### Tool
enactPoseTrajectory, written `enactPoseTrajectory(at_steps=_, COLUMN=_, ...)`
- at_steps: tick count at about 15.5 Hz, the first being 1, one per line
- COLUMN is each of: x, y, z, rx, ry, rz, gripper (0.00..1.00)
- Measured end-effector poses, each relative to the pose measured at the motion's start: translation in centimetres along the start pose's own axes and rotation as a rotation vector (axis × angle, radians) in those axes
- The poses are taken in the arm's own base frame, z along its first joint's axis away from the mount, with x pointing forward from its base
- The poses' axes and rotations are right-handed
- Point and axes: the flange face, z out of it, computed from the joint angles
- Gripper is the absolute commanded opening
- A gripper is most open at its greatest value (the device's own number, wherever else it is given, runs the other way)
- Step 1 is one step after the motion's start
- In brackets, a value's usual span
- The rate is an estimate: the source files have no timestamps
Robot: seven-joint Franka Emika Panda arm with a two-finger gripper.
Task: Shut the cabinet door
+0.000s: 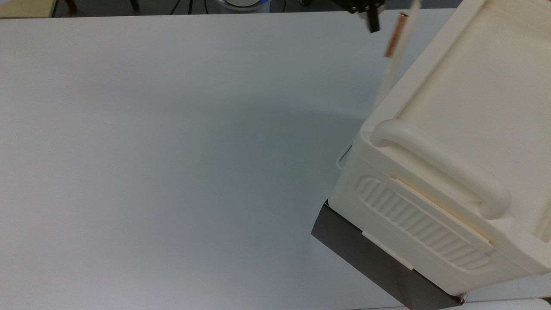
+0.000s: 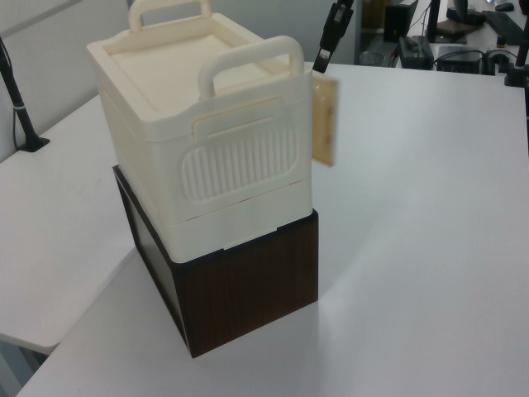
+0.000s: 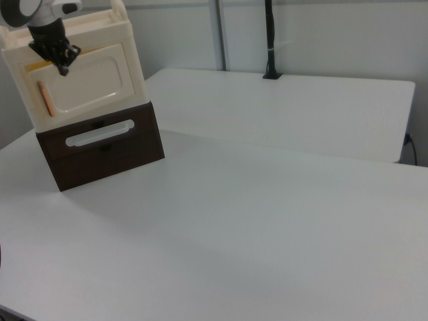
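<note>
- Top view: cabinet door (image 1: 395, 56) seen nearly edge-on, a thin cream strip running from the cream cabinet (image 1: 473, 107) corner up toward the worktop's far edge; narrow gap between door and cabinet side.
- Copper-orange bar handle (image 1: 394, 35) on the door's free end, close to the far edge.
- End effector (image 1: 373, 20) at the top view's upper edge, just beside the handle and apart from it; its fingers are together.
- Worktop (image 1: 172, 150) bare from the cabinet across to the top view's left edge. Cabinet sits on a dark brown base box (image 1: 366, 258) at the top view's lower right.
- Left view: door (image 2: 326, 122) sticks out a little past the cabinet's far corner, lightly angled, free end toward the left view's right. End effector (image 2: 324, 59) hangs above the door's top edge. Open worktop on the left view's right and front.
- Ribbed panel (image 2: 240, 161) and loop handle (image 2: 248, 62) face the camera.
- Right view: door (image 3: 90, 80) almost flush with the cabinet front, handle (image 3: 45, 99) at the right view's left end. End effector (image 3: 61, 60) over the door's upper left area; contact cannot be told. Wide bare worktop in front.
</note>
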Motion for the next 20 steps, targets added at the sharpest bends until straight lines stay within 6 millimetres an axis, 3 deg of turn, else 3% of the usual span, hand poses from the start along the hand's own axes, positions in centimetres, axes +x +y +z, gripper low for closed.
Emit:
enactPoseTrajectory(at_steps=3, x=0.6, y=-1.1, z=-0.5, rx=0.052, ry=0.070, rz=-0.006, gripper=0.00)
enactPoseTrajectory(at_steps=11, x=0.7, y=0.2, z=0.1, rx=0.016, ry=0.054, rz=-0.022, gripper=0.00)
enactPoseTrajectory(at_steps=14, x=0.4, y=3.3, z=1.0, rx=-0.087, ry=0.003, rz=-0.022, gripper=0.00)
enactPoseTrajectory(at_steps=20, x=-1.7, y=13.3, z=1.1, rx=-0.291, ry=-0.193, rz=0.066, gripper=0.01)
